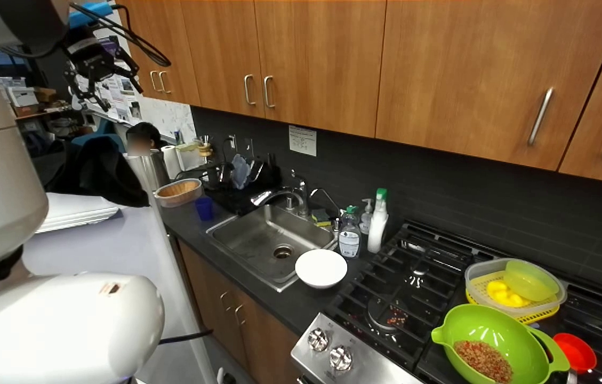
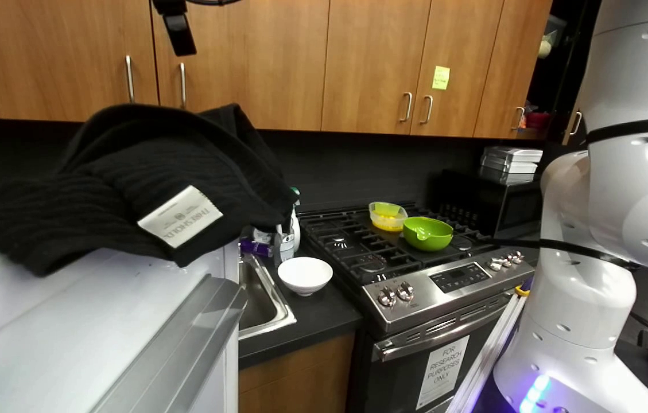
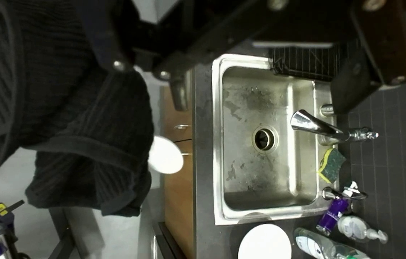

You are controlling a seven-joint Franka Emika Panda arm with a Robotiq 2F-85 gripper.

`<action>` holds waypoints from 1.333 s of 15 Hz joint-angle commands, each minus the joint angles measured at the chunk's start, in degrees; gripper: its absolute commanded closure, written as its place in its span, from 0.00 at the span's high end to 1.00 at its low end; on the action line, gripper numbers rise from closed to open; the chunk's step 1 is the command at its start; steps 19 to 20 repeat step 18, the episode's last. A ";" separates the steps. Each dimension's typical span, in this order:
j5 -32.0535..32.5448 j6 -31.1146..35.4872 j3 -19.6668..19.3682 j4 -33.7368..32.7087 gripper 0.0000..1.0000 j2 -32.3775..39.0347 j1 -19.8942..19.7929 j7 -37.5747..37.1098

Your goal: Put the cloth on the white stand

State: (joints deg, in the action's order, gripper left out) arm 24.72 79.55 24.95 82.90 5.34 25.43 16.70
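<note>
The black ribbed cloth lies in a loose heap on the top of the white stand. In an exterior view the cloth shows a white label and hangs slightly over the edge of the stand. In the wrist view the cloth fills the left side. My gripper is up in the air above the cloth, apart from it. In the wrist view its fingers are spread wide with nothing between them. Only one fingertip shows in the exterior view with the label.
The steel sink and faucet lie beside the stand. A white bowl and soap bottles stand by the sink. The stove carries a green bowl. Wooden cabinets hang above the counter.
</note>
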 commanded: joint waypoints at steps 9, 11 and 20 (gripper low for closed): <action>-13.03 2.76 -1.87 31.30 1.00 -20.17 -2.60 -17.17; -13.70 2.83 -1.84 34.23 1.00 -22.29 -2.61 -19.01; -14.01 2.29 -1.13 35.90 1.00 -22.43 -2.69 -20.65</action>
